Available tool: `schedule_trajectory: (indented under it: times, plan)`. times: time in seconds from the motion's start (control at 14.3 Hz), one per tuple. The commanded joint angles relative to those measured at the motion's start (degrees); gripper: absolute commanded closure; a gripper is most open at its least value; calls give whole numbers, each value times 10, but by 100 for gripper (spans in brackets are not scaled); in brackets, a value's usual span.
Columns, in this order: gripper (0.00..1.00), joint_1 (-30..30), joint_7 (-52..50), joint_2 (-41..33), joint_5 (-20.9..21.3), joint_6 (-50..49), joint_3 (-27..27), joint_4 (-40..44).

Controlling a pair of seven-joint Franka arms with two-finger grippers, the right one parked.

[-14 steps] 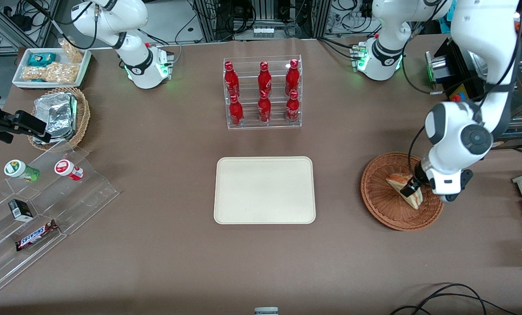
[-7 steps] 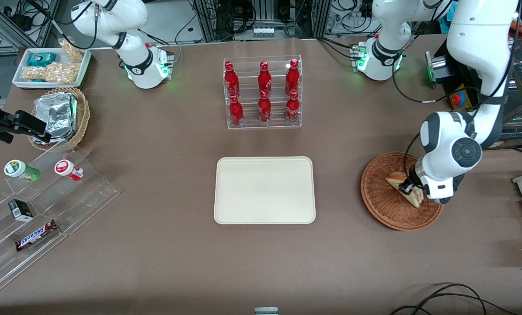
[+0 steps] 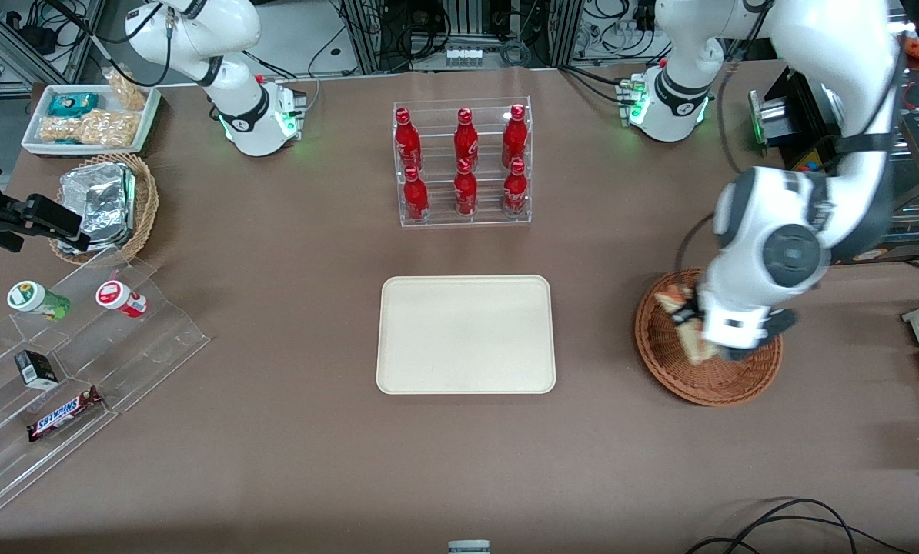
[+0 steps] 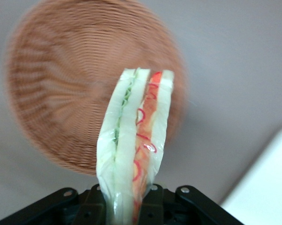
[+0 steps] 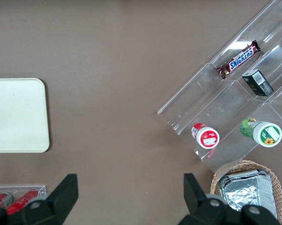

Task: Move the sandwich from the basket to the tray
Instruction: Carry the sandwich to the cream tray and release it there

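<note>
The sandwich (image 3: 681, 327), a clear-wrapped wedge of pale bread with red and green filling, hangs in my left gripper (image 3: 690, 331) above the reddish-brown wicker basket (image 3: 679, 369). In the left wrist view the sandwich (image 4: 136, 140) stands between the black fingers (image 4: 91, 206), with the basket (image 4: 65, 93) below it and empty. The gripper (image 4: 129, 211) is shut on the sandwich's middle. The cream-beige tray (image 3: 466, 335) lies flat at the table's middle, beside the basket toward the parked arm's end; its corner shows in the left wrist view (image 4: 267, 187) and it shows in the right wrist view (image 5: 16, 115).
A clear rack of red bottles (image 3: 463, 161) stands farther from the front camera than the tray. A clear stepped stand with snacks (image 3: 67, 362), a tan basket with foil containers (image 3: 105, 204) and a white tray of snack packets (image 3: 90, 115) lie toward the parked arm's end.
My left gripper has lifted the sandwich out of the basket and shifted it toward the tray. The wrist has turned. The basket now holds nothing.
</note>
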Motion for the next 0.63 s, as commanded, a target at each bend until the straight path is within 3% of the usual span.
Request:
schedule_trajectory:
  times: [0.0, 0.14, 0.56]
  plan:
    - [100, -2, 37, 80, 7, 9, -66, 85]
    - [100, -28, 2, 140, 15, 22, -112, 145]
    - [100, -145, -72, 264, 26, 59, -110, 275]
